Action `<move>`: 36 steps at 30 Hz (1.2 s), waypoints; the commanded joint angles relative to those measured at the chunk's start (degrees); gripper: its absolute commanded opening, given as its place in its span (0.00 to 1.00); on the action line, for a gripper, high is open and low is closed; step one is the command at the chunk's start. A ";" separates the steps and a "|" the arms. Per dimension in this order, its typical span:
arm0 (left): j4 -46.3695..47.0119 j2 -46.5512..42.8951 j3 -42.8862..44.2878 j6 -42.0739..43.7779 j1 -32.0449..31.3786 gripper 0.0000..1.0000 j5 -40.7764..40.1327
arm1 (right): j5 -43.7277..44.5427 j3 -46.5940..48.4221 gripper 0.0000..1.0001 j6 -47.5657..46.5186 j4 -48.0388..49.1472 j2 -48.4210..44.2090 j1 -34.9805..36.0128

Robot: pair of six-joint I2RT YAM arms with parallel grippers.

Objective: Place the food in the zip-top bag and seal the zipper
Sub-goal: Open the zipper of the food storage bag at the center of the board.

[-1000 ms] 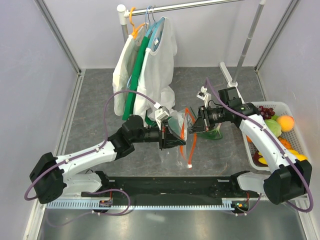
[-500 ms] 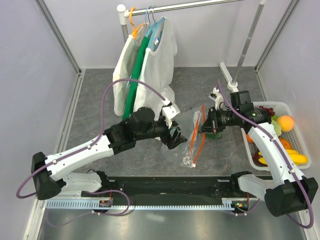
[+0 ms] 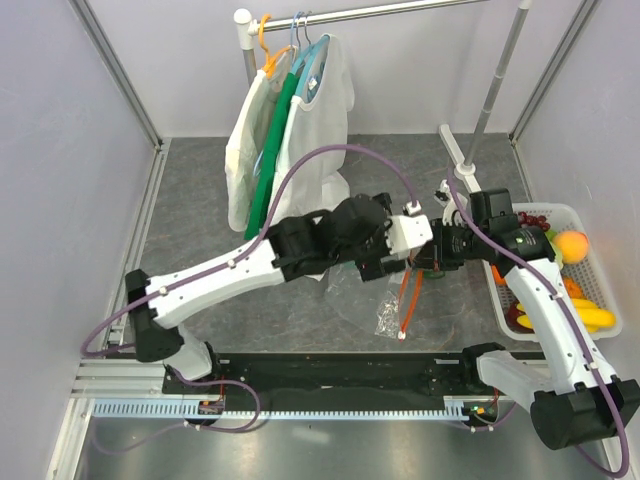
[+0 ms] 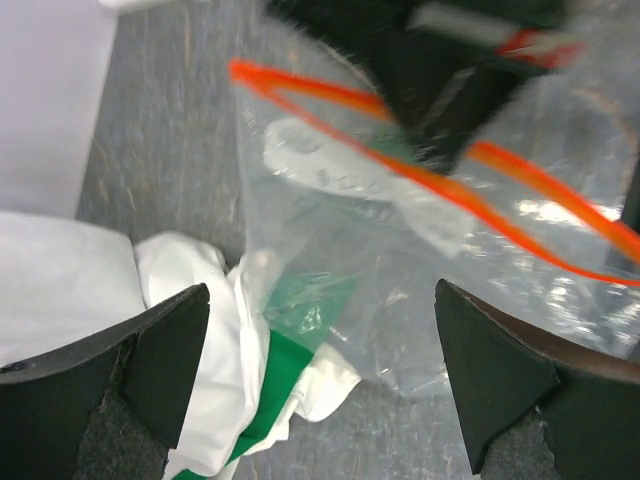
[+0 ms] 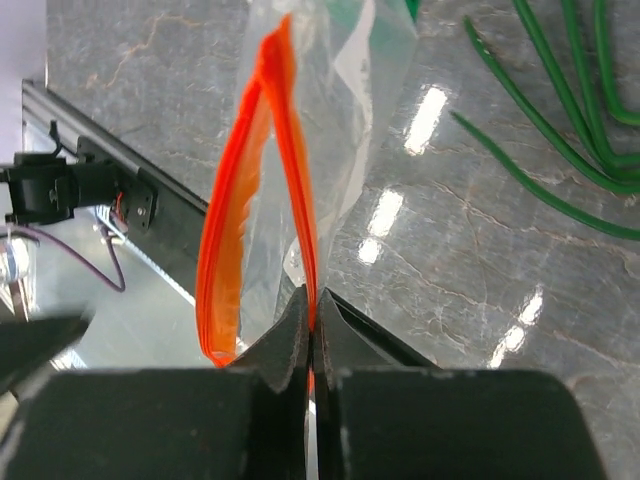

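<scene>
White and green garments [image 3: 300,130] hang from a rail [image 3: 400,10] at the back of the grey, stone-patterned worktop [image 3: 200,190]. My left pincer [image 4: 320,300] reaches across to the middle with its 2 fingers [image 4: 130,370] spread wide, holding nothing. Its wrist view shows the zip-top bag [image 4: 400,270] just ahead of the gap; I cannot tell whether either finger touches the film. The bag is clear and crumpled and hangs over the middle of the worktop, between my 2 pincers. The zipper [image 5: 222,250], a red-orange strip, runs as 2 bands bowed apart into a loop, so the mouth stands open. In the top view a small white slider [image 3: 400,337] sits at the strip's lower end. My right pincer [image 5: 312,310] is pressed together on 1 band of the zipper and carries the bag by it. Green onions [image 5: 560,120] lie on the worktop near the bag, seen in the right wrist view. Further right, at the worktop's edge, a white slatted basket [image 3: 545,208] holds more food: dark red grapes [image 3: 535,221], a round orange-yellow fruit [image 3: 572,244] and yellow bananas [image 3: 592,316].
</scene>
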 commanded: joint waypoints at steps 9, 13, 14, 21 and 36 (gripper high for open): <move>-6.96 8.13 16.91 -29.23 12.10 0.85 21.98 | 5.74 1.34 0.00 26.33 5.64 -1.98 -0.15; -5.37 8.56 17.35 -33.90 10.09 0.81 24.55 | 6.43 3.27 0.00 30.57 3.64 -2.16 -0.24; -5.63 8.91 17.35 -33.99 8.52 0.76 23.32 | 7.39 3.80 0.00 30.57 2.76 -1.90 -0.16; -8.79 13.74 18.32 -34.43 5.95 0.68 12.00 | 8.81 4.42 0.00 30.39 0.99 -3.12 -0.24; -12.39 20.69 17.71 -31.02 14.56 0.02 -4.07 | 6.26 5.30 0.00 26.88 -2.34 -2.34 -0.16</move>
